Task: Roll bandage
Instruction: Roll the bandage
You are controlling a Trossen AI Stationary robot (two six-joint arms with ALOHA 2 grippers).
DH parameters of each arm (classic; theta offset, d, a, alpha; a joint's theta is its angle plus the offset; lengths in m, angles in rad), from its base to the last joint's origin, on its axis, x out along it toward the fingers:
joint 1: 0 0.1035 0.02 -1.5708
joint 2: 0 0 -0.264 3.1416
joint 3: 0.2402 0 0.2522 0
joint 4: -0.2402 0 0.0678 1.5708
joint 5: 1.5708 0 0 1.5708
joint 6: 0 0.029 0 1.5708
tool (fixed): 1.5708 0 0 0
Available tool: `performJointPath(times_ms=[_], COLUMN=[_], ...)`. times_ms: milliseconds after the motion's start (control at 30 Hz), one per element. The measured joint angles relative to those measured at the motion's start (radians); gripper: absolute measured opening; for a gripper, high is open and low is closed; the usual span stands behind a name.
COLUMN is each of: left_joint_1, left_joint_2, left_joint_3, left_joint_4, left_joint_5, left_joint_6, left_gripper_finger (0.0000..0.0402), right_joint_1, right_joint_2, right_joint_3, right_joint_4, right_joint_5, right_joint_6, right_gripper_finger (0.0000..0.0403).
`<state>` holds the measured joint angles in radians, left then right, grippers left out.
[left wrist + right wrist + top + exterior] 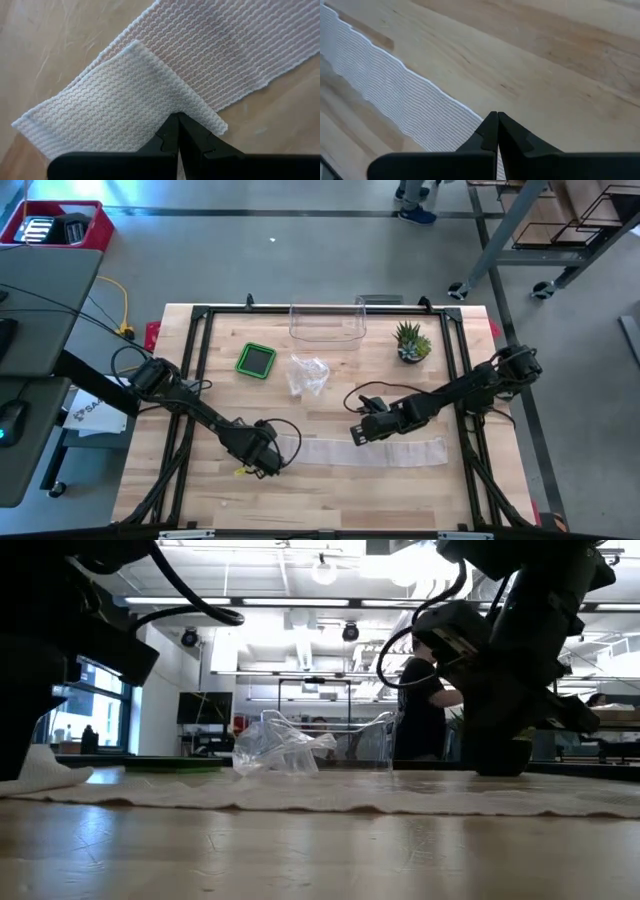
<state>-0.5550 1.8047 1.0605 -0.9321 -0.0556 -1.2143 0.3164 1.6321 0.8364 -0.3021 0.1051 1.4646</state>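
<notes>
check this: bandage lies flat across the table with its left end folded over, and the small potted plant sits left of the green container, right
Not quite. In the high view the potted plant sits right of the green container, past the clear bin. The bandage does lie flat with its left end folded over.

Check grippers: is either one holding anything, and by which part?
The left gripper is shut on the bandage, pinching its folded-over end. The right gripper is shut, tips just above the strip's edge, holding nothing.

Bandage (330, 793) left end hidden behind arm in low view; person (412, 200) cut off by top edge
</notes>
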Motion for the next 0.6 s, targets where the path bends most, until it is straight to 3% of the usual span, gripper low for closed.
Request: performJointPath(times_ms=[400, 600], left_joint_1=[0.034, -0.072], left_joint_2=[-0.147, -0.301], left_joint_3=[0.003, -0.010], left_joint_4=[-0.091, -0.161], left_joint_5=[-0.095, -0.242], left_joint_6=[-0.032, -0.124], left_gripper_finger=[0.0000, 0.0000], right_joint_1=[-0.023, -0.030], right_joint_2=[-0.056, -0.022], right_joint_3=[0.000, 0.002], right_joint_4=[0.065, 0.373], right_joint_5=[0.092, 0.089], right_joint_6=[-0.008, -0.038], right_gripper_finger=[0.0000, 0.0000])
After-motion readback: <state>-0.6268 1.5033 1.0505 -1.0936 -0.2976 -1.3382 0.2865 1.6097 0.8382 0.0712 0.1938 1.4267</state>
